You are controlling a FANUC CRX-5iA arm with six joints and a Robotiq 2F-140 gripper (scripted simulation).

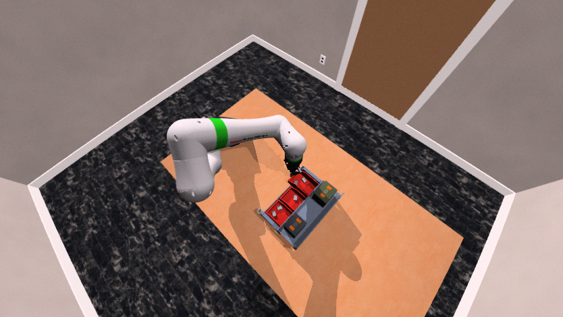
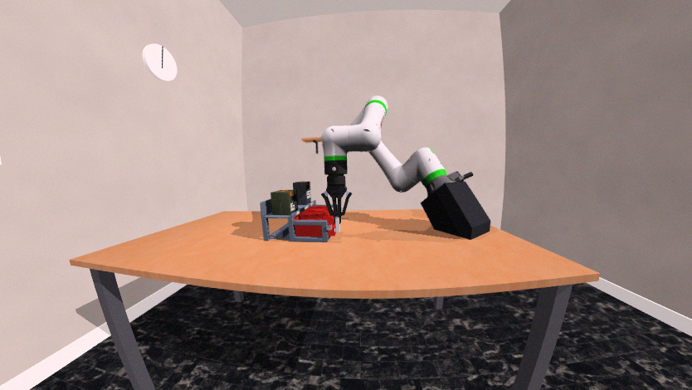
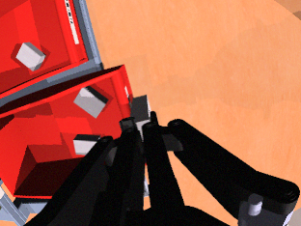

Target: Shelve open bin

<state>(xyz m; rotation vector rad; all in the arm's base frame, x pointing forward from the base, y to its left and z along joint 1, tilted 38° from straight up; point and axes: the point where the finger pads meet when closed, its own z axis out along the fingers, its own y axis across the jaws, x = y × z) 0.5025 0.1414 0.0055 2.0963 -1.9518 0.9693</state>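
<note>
The red bin (image 1: 308, 186) (image 3: 58, 113) stands at one end of the row on the blue-grey shelf (image 1: 314, 212) (image 2: 310, 222). Two light parts (image 1: 304, 179) (image 3: 90, 101) lie in it. Its front end juts out past the shelf's front lip and past the neighbouring bin (image 1: 288, 197) (image 3: 43, 29); its front seems to rest on or over the lip, but its tilt is hard to tell. Another red bin (image 1: 280, 217) stands at the other end, roughly in line with the middle one. My gripper (image 1: 293, 172) (image 2: 338, 229) (image 3: 143, 107) is shut on a light grey block, fingertips at the jutting bin's front wall, outside it.
A green box (image 1: 325, 193) (image 2: 282, 202) and a dark box (image 1: 294, 226) (image 2: 301, 192) stand on the board above the bins' rear ends. The shelf's side frames stand at both ends of the row. The arm reaches in from the shelf's front side.
</note>
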